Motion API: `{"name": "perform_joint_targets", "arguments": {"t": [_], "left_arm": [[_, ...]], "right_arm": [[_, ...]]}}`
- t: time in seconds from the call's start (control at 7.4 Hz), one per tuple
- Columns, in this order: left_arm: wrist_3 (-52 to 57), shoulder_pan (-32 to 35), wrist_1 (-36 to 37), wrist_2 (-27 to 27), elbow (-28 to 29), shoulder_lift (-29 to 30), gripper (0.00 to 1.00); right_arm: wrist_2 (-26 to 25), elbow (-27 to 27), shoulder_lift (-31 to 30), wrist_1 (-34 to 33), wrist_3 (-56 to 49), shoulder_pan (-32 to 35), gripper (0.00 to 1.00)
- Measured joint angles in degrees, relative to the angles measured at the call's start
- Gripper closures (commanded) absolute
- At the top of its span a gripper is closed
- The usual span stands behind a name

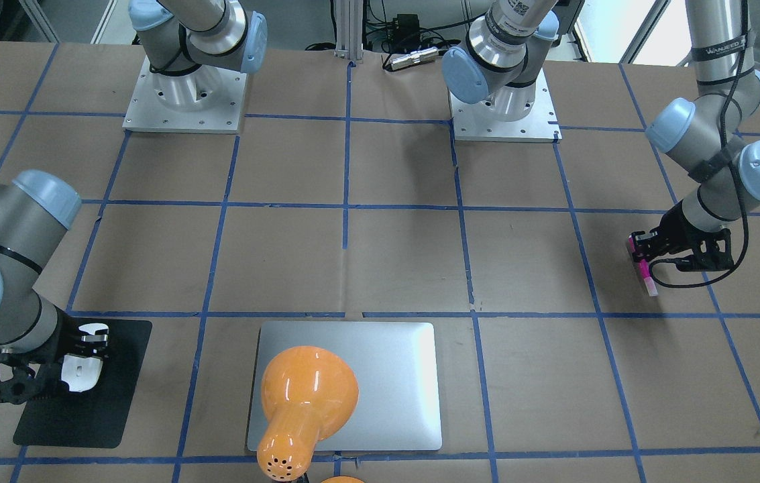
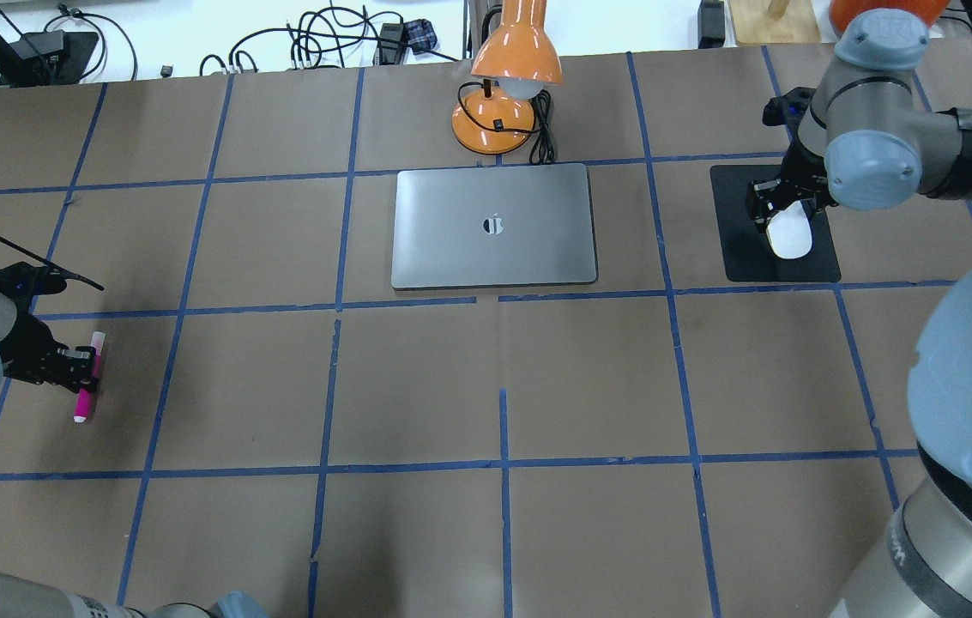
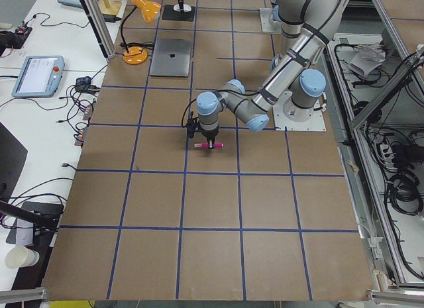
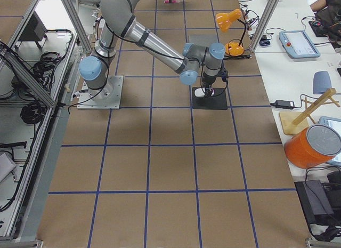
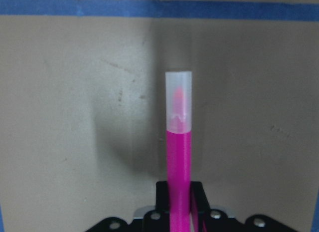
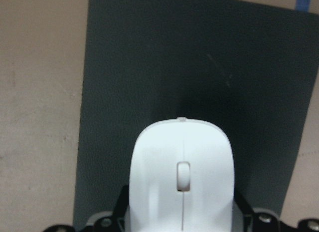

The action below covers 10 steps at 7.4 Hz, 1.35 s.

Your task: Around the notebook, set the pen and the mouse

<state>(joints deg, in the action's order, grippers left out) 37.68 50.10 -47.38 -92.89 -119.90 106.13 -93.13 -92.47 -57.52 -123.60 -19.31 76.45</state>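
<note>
The silver-grey notebook (image 2: 494, 257) lies closed at the table's far middle; in the front-facing view the notebook (image 1: 400, 376) is partly hidden by a lamp head. At the far left, my left gripper (image 2: 91, 365) is shut on the magenta pen (image 2: 86, 396), whose pale cap sticks out past the fingers. The left wrist view shows the pen (image 5: 178, 157) low over brown paper. My right gripper (image 2: 781, 213) is shut on the white mouse (image 2: 791, 239) over a black mat (image 2: 781, 268). In the right wrist view the mouse (image 6: 182, 177) fills the space between the jaws.
An orange desk lamp (image 2: 510, 64) stands just behind the notebook, its cord beside its base. Blue tape lines grid the brown paper tabletop (image 2: 503, 378). The two arm bases (image 1: 185, 100) sit at the robot's edge. Tablets and cables lie off the table's far side.
</note>
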Motion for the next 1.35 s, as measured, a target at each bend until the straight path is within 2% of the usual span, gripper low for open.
{"name": "perform_joint_targets", "arguments": {"t": [0.14,0.27,0.81,1.35], "left_arm": [[-2.49,0.42,-0.21,0.01,0.10,-0.56,1.00],[-8.40,2.17,-0.93,0.23,0.18,-1.67,1.00],[-48.13,18.97,-4.67,4.11,0.95,-6.13,1.00],[-91.53,39.16,-3.98,5.18,5.85,-3.90,1.00]], "right_arm": [[0.09,0.78,1.22,-0.09,0.57,0.05,0.53],[0.12,0.85,1.75,-0.09,1.29,-0.27,0.01],[-0.63,1.26,1.01,1.33,2.97,-1.21,0.00],[-0.12,2.13,-8.93,11.98,3.53,2.49,0.00]]}}
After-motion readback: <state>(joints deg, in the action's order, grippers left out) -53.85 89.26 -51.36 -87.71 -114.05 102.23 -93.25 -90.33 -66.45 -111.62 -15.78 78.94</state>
